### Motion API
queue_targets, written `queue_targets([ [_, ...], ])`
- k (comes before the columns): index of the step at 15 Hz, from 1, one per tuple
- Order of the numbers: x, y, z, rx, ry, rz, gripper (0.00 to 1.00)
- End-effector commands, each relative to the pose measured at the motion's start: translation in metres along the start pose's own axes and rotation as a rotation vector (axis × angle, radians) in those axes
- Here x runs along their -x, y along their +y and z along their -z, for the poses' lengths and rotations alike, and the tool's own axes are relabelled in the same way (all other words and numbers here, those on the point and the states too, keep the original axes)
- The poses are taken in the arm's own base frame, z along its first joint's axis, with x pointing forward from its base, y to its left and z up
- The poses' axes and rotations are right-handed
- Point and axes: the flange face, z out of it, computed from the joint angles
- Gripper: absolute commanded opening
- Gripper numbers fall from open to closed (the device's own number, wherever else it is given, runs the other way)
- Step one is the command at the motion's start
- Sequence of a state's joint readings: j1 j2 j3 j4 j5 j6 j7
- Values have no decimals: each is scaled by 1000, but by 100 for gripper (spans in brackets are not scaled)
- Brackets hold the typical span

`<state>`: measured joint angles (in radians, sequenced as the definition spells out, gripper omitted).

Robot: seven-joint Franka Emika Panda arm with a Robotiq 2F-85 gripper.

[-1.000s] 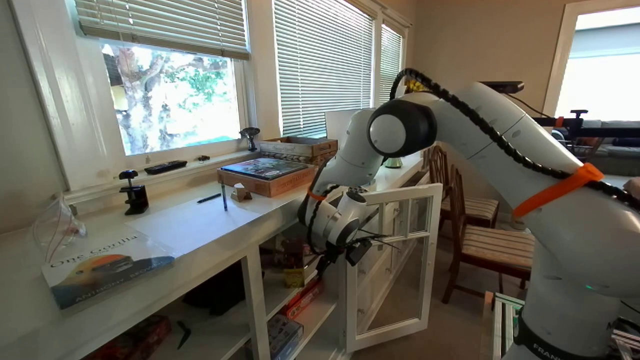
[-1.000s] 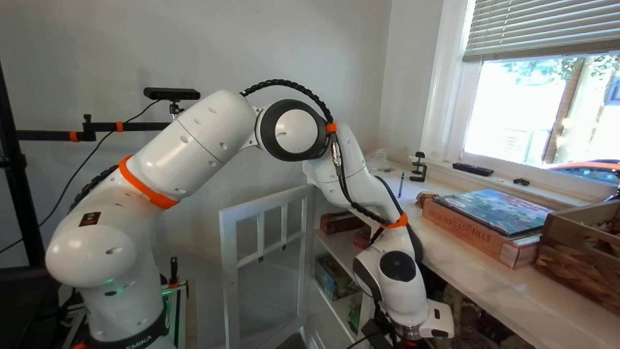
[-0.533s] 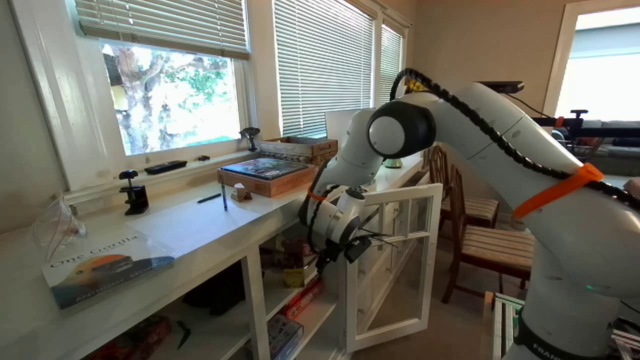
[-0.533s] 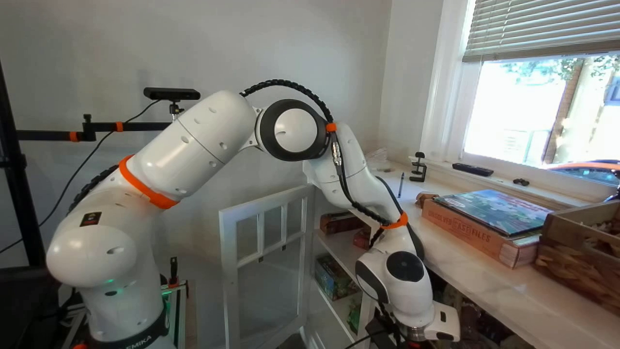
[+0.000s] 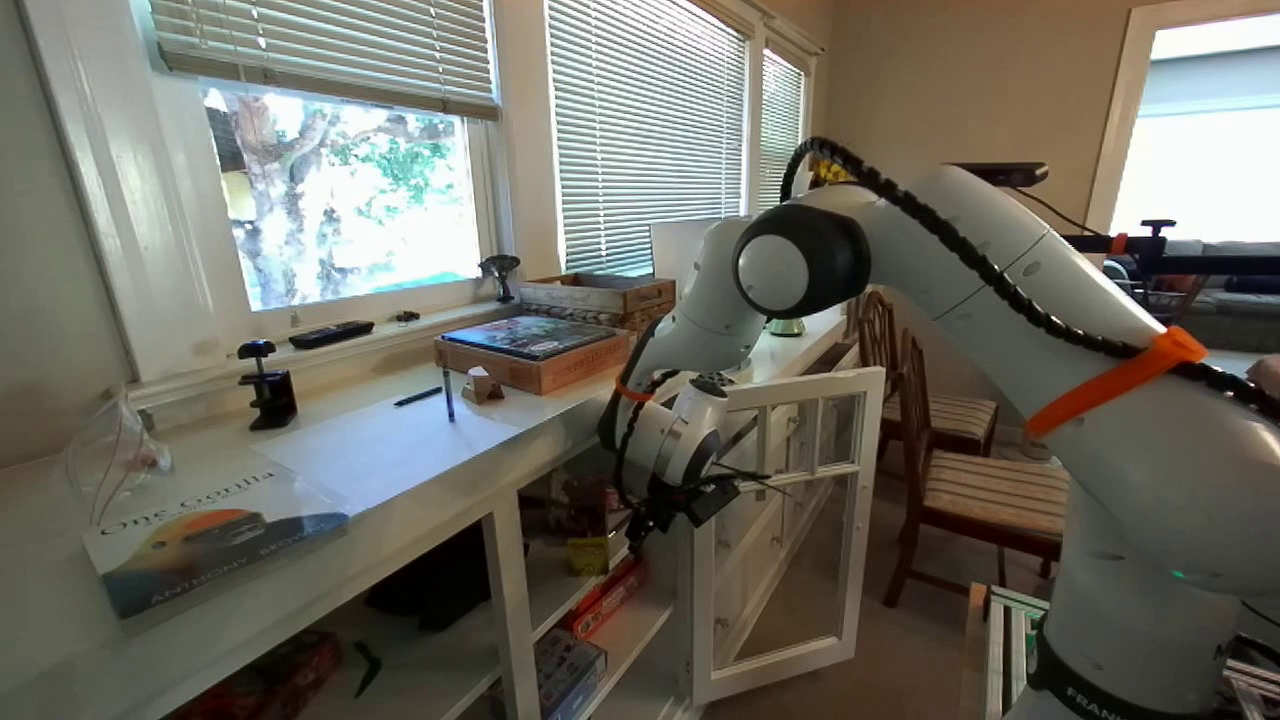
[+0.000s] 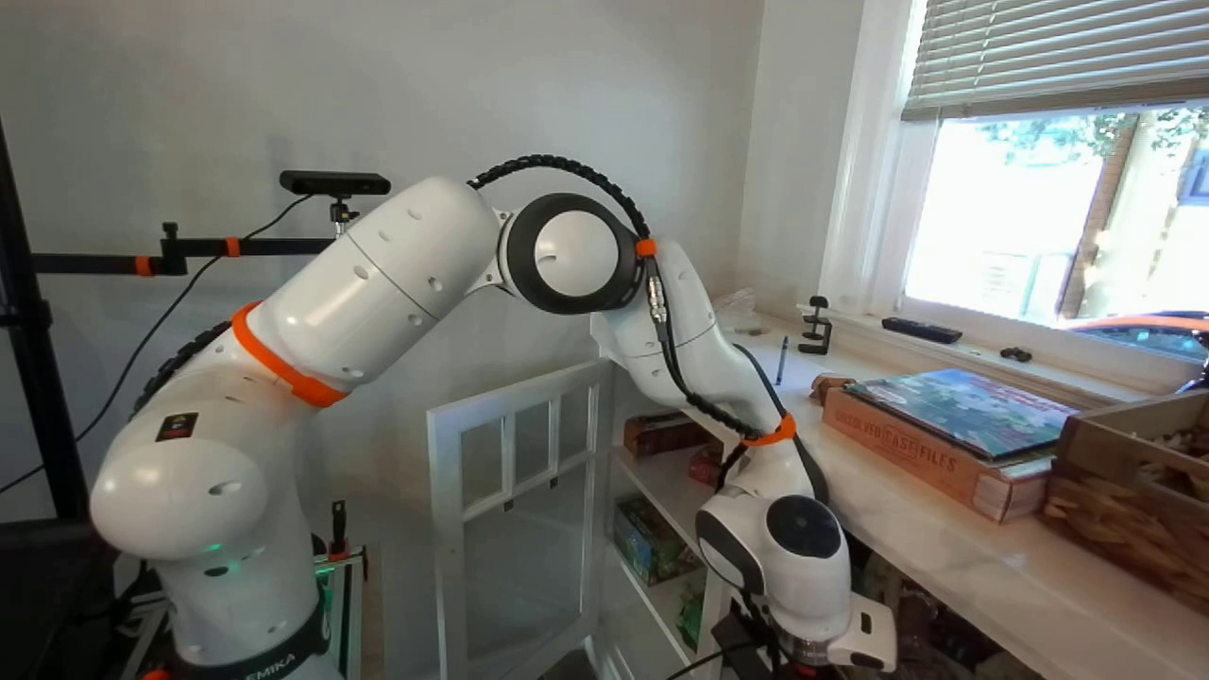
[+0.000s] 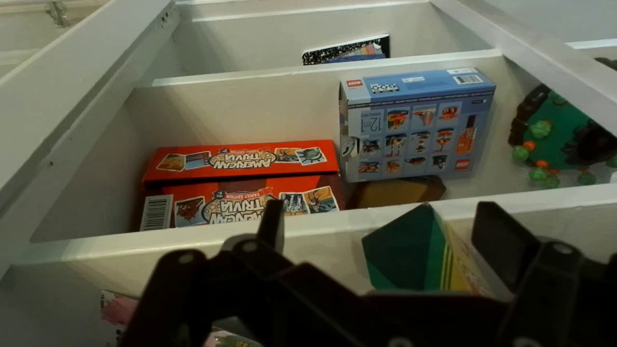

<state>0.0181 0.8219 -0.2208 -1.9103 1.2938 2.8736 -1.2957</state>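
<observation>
In the wrist view your fingers (image 7: 273, 226) stand spread, a green-and-yellow box (image 7: 417, 250) showing between them at four o'clock; red trivia boxes (image 7: 243, 161) sit at nine o'clock, a blue box (image 7: 417, 127) at two.

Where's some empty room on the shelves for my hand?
Bare shelf shows in front of the red trivia boxes, beside the blue box, and beside the notebook. It's crowded by the open jaws: a green-and-yellow thing shows between them.

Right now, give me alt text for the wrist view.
Open end effector facing white cabinet shelves, a green-and-yellow box visible between its fingers. On the next shelf: red American Trivia packaging and a blue LEGO box.
</observation>
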Motion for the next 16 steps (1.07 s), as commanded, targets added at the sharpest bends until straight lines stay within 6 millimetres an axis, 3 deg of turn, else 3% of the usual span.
queue_targets([
  [1, -12, -17, -29, 0, -13, 10, 100],
  [7, -15, -19, -37, -3, -13, 18, 100],
  [16, -16, -30, -44, 21, 7, 165, 100],
])
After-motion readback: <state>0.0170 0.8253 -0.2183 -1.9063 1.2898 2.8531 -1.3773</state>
